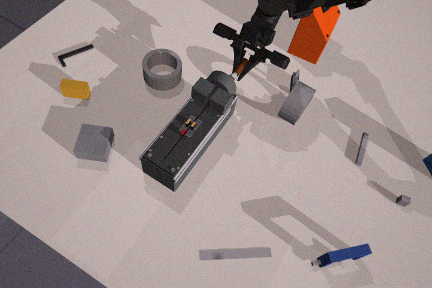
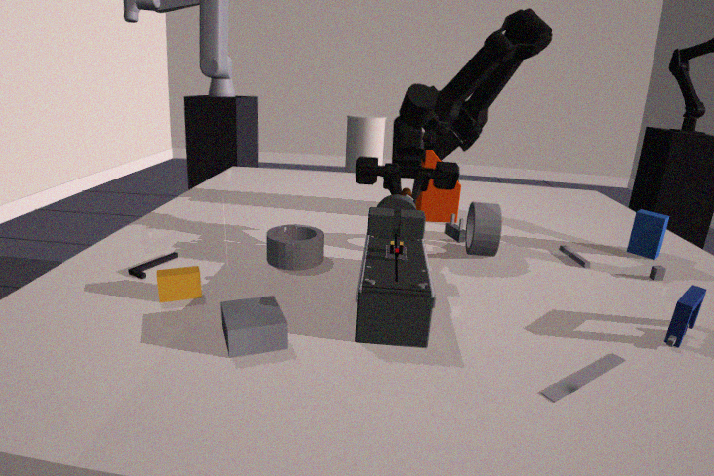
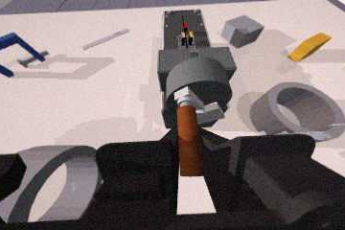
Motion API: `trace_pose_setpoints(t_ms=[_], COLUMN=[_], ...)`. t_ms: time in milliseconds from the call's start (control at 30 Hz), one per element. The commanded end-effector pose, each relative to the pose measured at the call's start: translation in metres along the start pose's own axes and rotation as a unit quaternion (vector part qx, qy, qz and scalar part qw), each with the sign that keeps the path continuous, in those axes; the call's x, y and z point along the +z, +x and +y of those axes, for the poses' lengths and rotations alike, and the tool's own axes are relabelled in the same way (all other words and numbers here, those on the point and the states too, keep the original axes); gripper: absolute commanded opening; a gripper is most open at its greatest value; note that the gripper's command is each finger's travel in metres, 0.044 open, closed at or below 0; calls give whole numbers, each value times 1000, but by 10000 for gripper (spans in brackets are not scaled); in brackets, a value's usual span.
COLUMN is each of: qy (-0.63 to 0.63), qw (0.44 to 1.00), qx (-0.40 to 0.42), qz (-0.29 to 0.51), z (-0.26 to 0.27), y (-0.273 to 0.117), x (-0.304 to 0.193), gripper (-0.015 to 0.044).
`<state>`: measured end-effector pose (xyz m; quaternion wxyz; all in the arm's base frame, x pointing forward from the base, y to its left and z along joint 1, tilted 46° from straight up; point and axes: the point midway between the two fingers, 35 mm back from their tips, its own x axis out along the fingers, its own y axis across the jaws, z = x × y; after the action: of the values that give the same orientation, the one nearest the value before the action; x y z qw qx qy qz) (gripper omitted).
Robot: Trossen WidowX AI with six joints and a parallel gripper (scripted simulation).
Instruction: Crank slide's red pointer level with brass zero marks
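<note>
A: Largest item?
B: Machine (image 1: 189, 135) (image 2: 394, 313) (image 3: 172, 29), dark, long; stands on the table (image 1: 121, 217) (image 2: 291, 404) (image 3: 127, 96), crank end toward the arm, presumably for reach.
A: Next?
B: Tool (image 1: 240, 69) (image 2: 404, 193) (image 3: 184, 128), black; closed on the brown handle (image 1: 240, 66) (image 2: 407, 192) (image 3: 190, 139), one finger either side, likely so that it can carry the handle round.
A: Smaller?
B: Brass zero marks (image 1: 191, 123) (image 2: 396, 245) (image 3: 187, 35), a pair flanking the slot, apparently to be read across.
A: Smallest?
B: Red pointer (image 1: 183, 132) (image 2: 396, 251) (image 3: 185, 26), in the slot, beside the marks, on the side away from the crank; not level, so the grip still has a purpose.
</note>
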<state>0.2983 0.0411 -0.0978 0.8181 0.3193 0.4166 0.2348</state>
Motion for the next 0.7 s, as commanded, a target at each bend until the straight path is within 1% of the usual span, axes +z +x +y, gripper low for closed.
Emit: trace_pose_setpoints(t_ms=[0,667], qy=[4,3], qw=[1000,1000], qx=[-7,-7], qz=[-8,-8], z=[-8,-16], y=[-4,-5], x=[3,4], gripper=[0,0])
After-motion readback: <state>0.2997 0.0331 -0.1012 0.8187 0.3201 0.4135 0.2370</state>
